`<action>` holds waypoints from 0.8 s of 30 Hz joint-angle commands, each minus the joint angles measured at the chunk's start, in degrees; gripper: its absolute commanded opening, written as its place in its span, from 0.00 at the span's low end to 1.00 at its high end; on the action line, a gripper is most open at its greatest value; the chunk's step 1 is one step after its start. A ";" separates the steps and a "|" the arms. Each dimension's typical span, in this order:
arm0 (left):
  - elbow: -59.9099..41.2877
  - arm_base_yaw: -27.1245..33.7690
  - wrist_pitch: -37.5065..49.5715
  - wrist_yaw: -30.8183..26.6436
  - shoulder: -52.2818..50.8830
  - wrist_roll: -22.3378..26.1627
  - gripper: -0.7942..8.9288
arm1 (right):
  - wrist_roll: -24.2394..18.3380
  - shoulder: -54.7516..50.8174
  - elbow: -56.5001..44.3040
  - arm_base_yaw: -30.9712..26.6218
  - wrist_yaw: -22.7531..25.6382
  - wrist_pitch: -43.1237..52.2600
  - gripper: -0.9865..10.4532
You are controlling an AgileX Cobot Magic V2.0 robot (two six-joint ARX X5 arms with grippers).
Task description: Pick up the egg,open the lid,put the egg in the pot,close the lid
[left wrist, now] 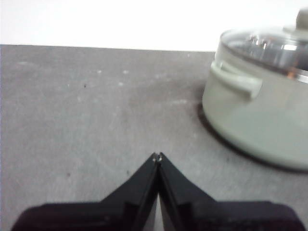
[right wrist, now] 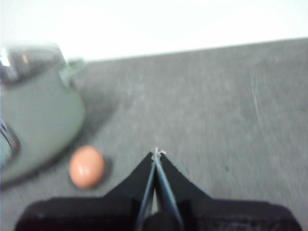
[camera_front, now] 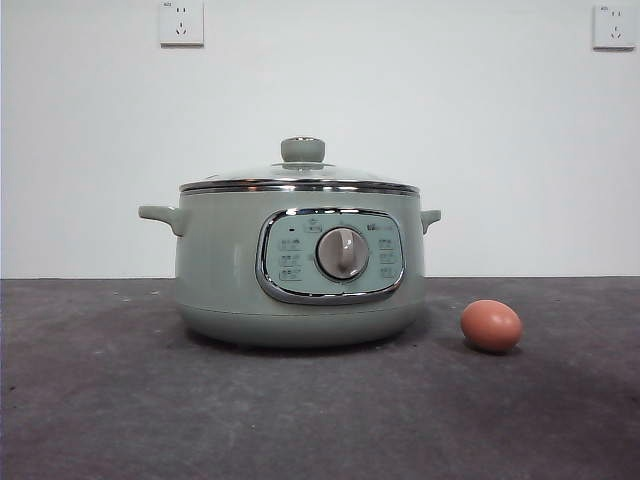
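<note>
The egg lies loose on the desk just right of the sage-green electric pot, whose glass lid sits on, apparently squarely, while the right gripper near the egg and the left gripper both wait with fingers clenched on nothing.

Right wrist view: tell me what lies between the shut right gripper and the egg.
Only bare dark grey tabletop lies between the right gripper and the small reddish-brown oval egg.
</note>
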 commanded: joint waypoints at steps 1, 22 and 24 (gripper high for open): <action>3.10 0.17 -0.61 0.02 0.28 -3.08 0.07 | 4.26 0.42 3.28 0.02 -0.15 1.11 0.08; 36.74 0.15 -19.93 14.10 21.14 -1.55 0.07 | -4.72 26.18 44.04 0.02 -10.69 -28.63 0.08; 40.41 0.15 -23.37 15.43 23.41 -0.02 0.07 | -6.84 28.81 48.19 0.02 -10.71 -33.31 0.08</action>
